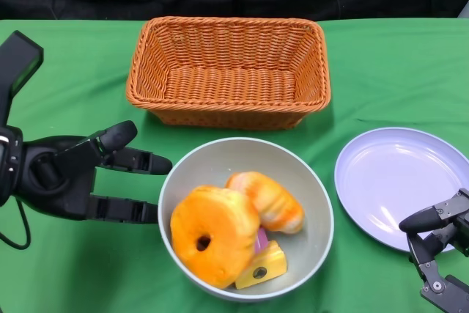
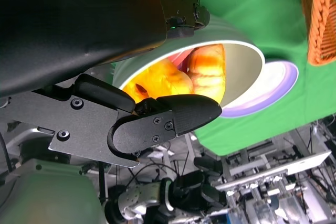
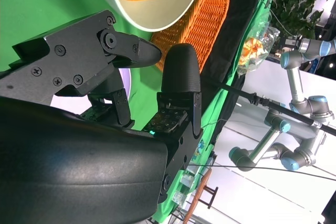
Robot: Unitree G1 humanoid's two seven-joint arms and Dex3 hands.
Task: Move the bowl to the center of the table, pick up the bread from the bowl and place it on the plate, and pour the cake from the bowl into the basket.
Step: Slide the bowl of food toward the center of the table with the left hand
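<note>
Standing near the middle of the green bench [image 1: 80,269], just in front of the wicker basket [image 1: 228,71], the grey bowl [image 1: 300,174] held a ring-shaped orange bread [image 1: 212,234], a striped orange-and-white roll [image 1: 270,199] and a yellow wedge of cake with a pink piece partly hidden behind it. The lilac plate [image 1: 399,181] lay just beside the bowl on the robot's right, apart from it.

The left hand [image 1: 69,177] was beside the bowl's left rim, fingers [image 1: 135,160] spread and holding nothing; the head view suggested the lower fingertips were at or just short of the rim, but contact could not be confirmed. The right hand [image 1: 440,243] was raised at the near edge of the plate, fingers nearly closed and empty.

Judgement: the bowl appeared rigid and smooth-walled, likely to slip under a light pinch, so the rim would be the sound hold. The ring bread looked soft and light; a grip across its outer edge should serve, with modest pressure to avoid crushing. The cake wedge appeared light and loose, and should slide out when tipped.
</note>
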